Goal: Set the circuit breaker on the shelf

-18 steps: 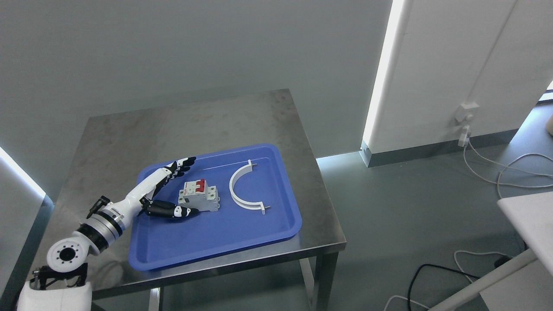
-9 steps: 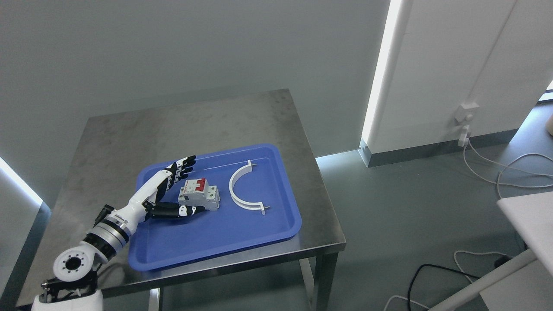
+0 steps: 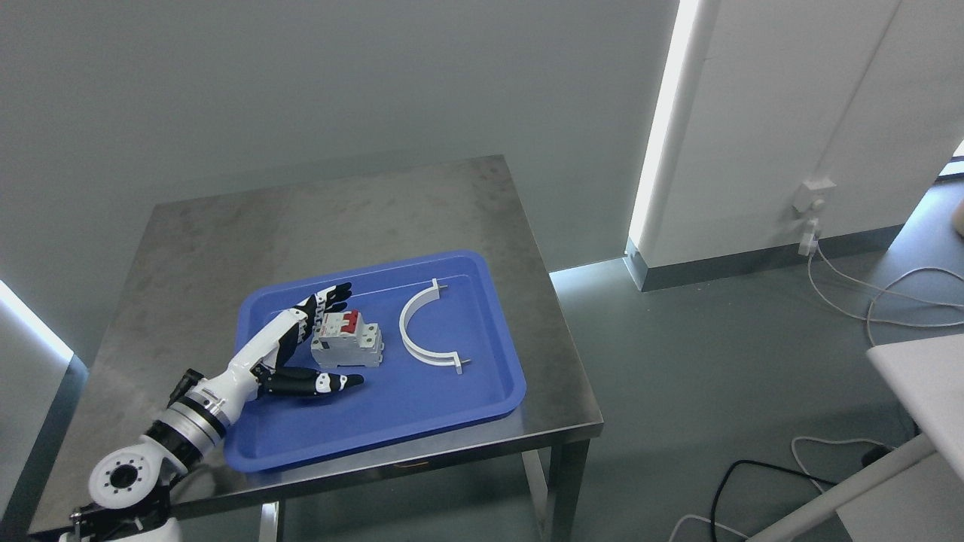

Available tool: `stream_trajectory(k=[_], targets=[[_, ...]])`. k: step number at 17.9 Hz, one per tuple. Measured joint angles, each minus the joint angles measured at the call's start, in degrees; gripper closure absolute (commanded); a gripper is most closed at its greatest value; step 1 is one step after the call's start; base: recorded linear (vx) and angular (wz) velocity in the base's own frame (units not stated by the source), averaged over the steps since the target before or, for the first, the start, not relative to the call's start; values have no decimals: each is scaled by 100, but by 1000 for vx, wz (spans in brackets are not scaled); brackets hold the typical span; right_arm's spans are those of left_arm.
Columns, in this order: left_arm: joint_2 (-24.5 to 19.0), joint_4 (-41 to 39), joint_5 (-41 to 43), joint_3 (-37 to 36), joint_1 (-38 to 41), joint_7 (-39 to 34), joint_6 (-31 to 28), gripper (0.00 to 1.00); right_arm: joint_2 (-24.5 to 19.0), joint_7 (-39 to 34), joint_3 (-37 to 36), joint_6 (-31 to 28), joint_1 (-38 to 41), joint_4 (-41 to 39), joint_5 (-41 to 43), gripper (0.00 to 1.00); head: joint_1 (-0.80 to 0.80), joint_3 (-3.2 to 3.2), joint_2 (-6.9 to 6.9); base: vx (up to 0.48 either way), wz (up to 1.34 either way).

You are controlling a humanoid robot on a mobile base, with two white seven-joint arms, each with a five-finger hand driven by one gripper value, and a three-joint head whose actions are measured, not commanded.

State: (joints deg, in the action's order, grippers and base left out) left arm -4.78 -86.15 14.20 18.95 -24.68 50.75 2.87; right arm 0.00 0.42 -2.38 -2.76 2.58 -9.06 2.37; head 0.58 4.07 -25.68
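Steel table (image 3: 226, 233), blue tray (image 3: 422, 421): circuit breaker (image 3: 347, 340) upright, red switches uppermost, between open left hand (image 3: 301, 350) fingers (image 3: 327, 301).

Glossy plastic tray (image 3: 392, 421), brushed-metal table (image 3: 226, 233)

Grey circuit breaker (image 3: 347, 339), red switches, on blue tray (image 3: 422, 410)

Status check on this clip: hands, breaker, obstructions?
Left hand open, fingers and thumb bracketing circuit breaker, no grasp yet. Right hand out of view. Breaker sits in blue tray; white curved bracket lies apart to its right. No shelf in view.
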Motion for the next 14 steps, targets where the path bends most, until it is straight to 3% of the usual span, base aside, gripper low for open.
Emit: stream_trajectory(k=[8, 9, 11, 13, 14], targets=[[164, 64, 227, 231, 42, -208, 443, 93, 0, -21, 0, 0, 0, 0, 0, 0, 0, 0, 0, 0, 0], [193, 66, 252, 276, 45, -242, 450, 89, 0, -21, 0, 0, 0, 0, 0, 0, 0, 0, 0, 0, 0], [248, 68, 290, 368, 51, -378, 459, 36, 0, -23, 0, 0, 0, 0, 0, 0, 0, 0, 0, 0, 0], [288, 68, 311, 403, 55, -532, 461, 14, 0, -23, 0, 0, 0, 0, 0, 0, 0, 0, 0, 0, 0], [308, 68, 320, 397, 56, -590, 366, 12, 0, -23, 0, 0, 0, 0, 0, 0, 0, 0, 0, 0, 0]])
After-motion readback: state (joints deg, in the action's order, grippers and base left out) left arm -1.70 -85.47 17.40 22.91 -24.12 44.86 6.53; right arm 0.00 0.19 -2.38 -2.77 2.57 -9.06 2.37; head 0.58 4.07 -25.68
